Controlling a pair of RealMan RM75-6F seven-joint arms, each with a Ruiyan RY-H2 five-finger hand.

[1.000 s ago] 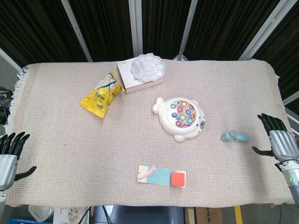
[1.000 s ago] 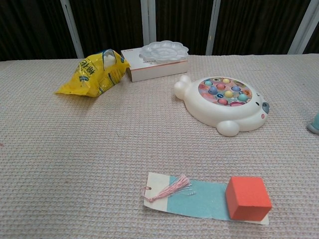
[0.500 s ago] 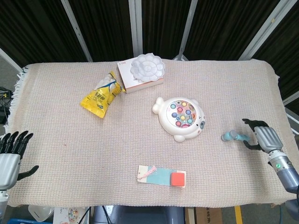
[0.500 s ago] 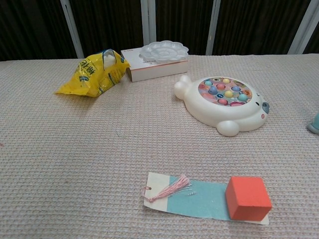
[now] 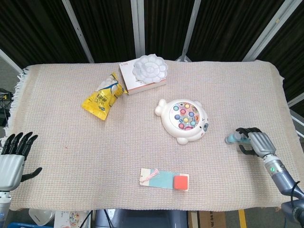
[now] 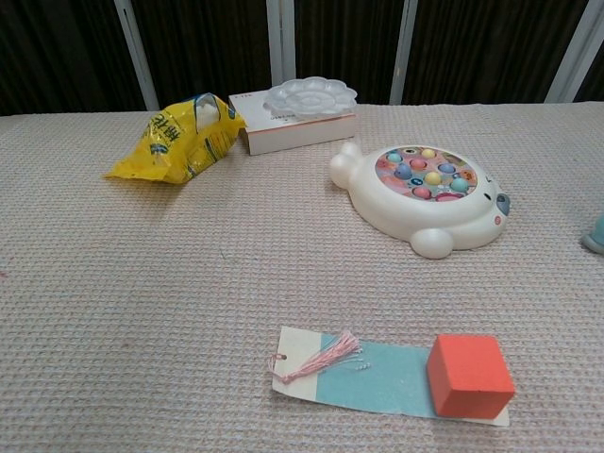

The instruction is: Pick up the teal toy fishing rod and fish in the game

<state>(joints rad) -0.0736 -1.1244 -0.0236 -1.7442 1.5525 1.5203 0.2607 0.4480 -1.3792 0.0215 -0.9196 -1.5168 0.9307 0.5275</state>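
The teal toy fishing rod (image 5: 232,138) lies on the cloth, right of the white fishing game (image 5: 183,120) with its coloured fish. In the chest view only the rod's end (image 6: 596,234) shows at the right edge, beside the game (image 6: 425,198). My right hand (image 5: 252,141) sits at the rod's handle, dark fingers curled above and below it, hiding the handle's right part. The rod still rests on the table. My left hand (image 5: 13,159) hovers off the table's front left corner, fingers spread and holding nothing. Neither hand shows in the chest view.
A yellow snack bag (image 5: 102,99) and a white flower-shaped palette (image 5: 149,68) on a box (image 5: 134,84) lie at the back. A card with a pink tassel (image 5: 159,178) carrying a red cube (image 5: 181,182) lies near the front edge.
My right hand has moved left from the table's right edge to the rod's handle and curled its fingers around it. The left hand has drifted slightly right. The rod has not moved.
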